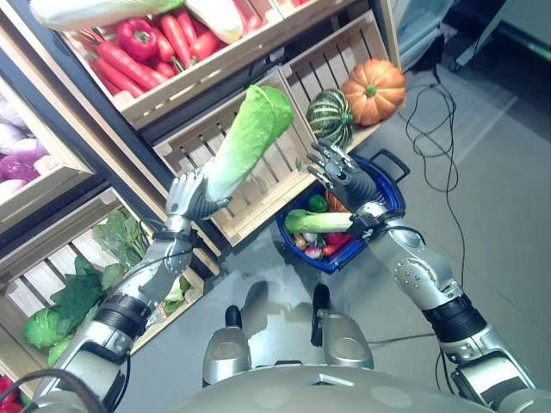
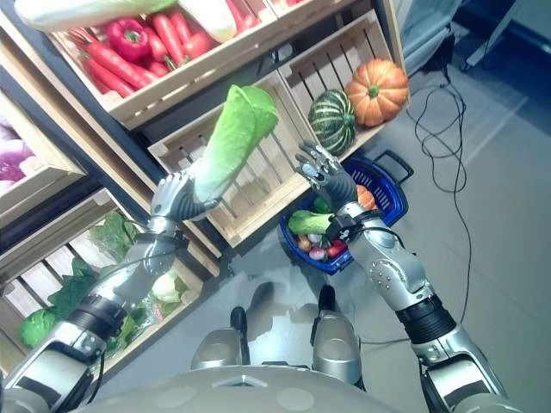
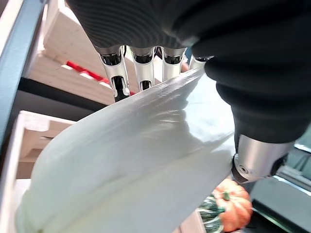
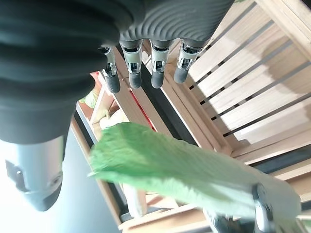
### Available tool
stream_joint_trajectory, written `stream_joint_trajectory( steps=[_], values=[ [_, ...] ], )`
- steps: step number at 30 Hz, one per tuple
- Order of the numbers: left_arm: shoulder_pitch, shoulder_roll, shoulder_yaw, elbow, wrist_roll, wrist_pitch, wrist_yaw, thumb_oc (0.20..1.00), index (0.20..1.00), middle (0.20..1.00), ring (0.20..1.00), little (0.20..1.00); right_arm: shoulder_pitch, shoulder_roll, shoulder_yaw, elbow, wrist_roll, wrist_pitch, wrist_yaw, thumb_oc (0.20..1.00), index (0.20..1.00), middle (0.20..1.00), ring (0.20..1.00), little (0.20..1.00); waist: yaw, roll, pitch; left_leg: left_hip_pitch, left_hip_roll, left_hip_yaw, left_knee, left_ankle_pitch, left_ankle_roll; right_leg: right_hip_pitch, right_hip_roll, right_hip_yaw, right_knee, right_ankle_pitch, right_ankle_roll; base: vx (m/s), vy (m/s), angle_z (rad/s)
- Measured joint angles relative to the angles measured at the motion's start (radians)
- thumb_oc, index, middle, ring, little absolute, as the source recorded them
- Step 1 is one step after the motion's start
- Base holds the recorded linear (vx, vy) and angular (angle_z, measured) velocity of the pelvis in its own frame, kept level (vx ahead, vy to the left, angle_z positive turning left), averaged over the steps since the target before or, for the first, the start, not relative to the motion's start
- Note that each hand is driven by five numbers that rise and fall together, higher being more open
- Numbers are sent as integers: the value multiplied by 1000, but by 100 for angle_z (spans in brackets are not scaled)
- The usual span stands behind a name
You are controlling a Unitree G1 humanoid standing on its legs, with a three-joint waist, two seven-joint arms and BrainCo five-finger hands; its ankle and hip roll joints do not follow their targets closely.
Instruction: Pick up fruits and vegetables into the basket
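My left hand (image 1: 189, 196) is shut on the white stem of a napa cabbage (image 1: 245, 138) and holds it up in front of an empty wooden crate (image 1: 250, 185). The cabbage's pale base (image 3: 136, 165) lies across the left hand's fingers (image 3: 138, 65). To the right, my right hand (image 1: 343, 176) is open and raised, above the blue basket (image 1: 389, 194) on the floor. The basket holds a napa cabbage, peppers and other small vegetables (image 1: 317, 225). From the right wrist, the cabbage's green leaf (image 4: 180, 172) shows beyond the straight fingers (image 4: 146, 68).
A striped green squash (image 1: 330, 114) and an orange pumpkin (image 1: 374, 89) sit in the crate to the right. Red peppers and carrots (image 1: 142, 47) fill the upper shelf. Leafy greens (image 1: 77, 297) lie in the lower left crate. Purple vegetables (image 1: 19, 159) are at far left.
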Motion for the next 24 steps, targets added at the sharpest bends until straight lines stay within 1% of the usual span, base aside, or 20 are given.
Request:
stream_joint_trajectory(
  steps=[1, 2, 4, 8, 10, 12, 15, 19, 21, 24],
  values=[
    [15, 0, -6, -20, 19, 0, -1, 200, 200, 200, 200, 200, 10, 16, 0, 7, 0, -2, -41, 1000, 1000, 1000, 1000, 1000, 3, -4, -14, 9, 0, 0, -12, 7, 0, 7, 0, -1, -5, 1, 1, 54, -5, 3],
    [15, -2, -10, -22, 23, 1, -1, 200, 200, 200, 200, 200, 12, 16, 2, 8, 0, -2, -53, 1000, 1000, 1000, 1000, 1000, 3, -4, -14, 15, 0, -1, -13, 8, 0, 15, 1, -1, -12, 3, 3, 71, -2, 5],
    [15, -9, -29, -27, 24, 22, -2, 200, 200, 200, 200, 200, 14, 17, 9, 12, 1, -2, -97, 1000, 1000, 1000, 1000, 1000, 4, -5, -14, 26, -1, -2, -13, 9, -2, 32, 1, -1, -19, 4, 5, 34, 6, 3],
    [15, -16, -54, -27, 27, 51, -6, 200, 200, 200, 200, 200, 14, 19, 29, 15, 21, -2, -134, 1000, 1000, 1000, 1000, 1000, 8, -6, -20, 33, -1, -1, -25, 12, 1, 36, 2, -1, -22, 5, 5, 0, 0, 0],
    [15, -16, -76, -27, 29, 69, -11, 200, 200, 200, 200, 200, 14, 24, 51, 20, 41, -2, -139, 1000, 1000, 1000, 1000, 1000, 8, -6, -25, 40, 0, -3, -27, 16, -4, 48, 5, -5, -30, 10, 1, 1, 5, 2],
    [15, -17, -80, -27, 37, 69, -13, 200, 200, 200, 200, 200, 13, 36, 53, 27, 58, -2, -146, 1000, 1000, 1000, 1000, 1000, 8, -7, -29, 47, 0, -4, -30, 16, -4, 55, 7, -7, -34, 10, 0, 0, 5, 2],
    [15, -18, -90, -27, 70, 74, -13, 200, 200, 200, 200, 200, 12, 55, 75, 42, 68, -1, -160, 1000, 1000, 1000, 1000, 1000, 8, -6, -48, 47, 1, -8, -33, 16, -4, 62, 6, -13, -44, 11, 2, 8, 4, 4],
    [1, -40, -142, -28, 108, 100, -6, 200, 200, 200, 200, 200, 8, 81, 127, 93, 99, 3, -158, 1000, 1000, 1000, 1000, 1000, 9, -7, -82, 51, 1, -10, -45, 18, -4, 69, 5, -21, -53, 12, 3, 2, 2, 4],
    [-5, -49, -157, -28, 117, 107, -7, 200, 200, 200, 200, 200, 6, 97, 138, 97, 109, 5, -154, 1000, 1000, 1000, 1000, 1000, 9, -6, -82, 52, 1, -10, -45, 18, -4, 71, 4, -22, -55, 12, 4, 0, 0, 0],
    [-9, -62, -170, -29, 124, 109, -8, 200, 200, 200, 200, 200, -5, 98, 164, 98, 137, 19, -139, 1000, 1000, 1000, 1000, 1000, 7, -6, -82, 54, 2, -11, -45, 18, -4, 80, 5, -25, -67, 17, 6, 0, 0, 0]
  ],
)
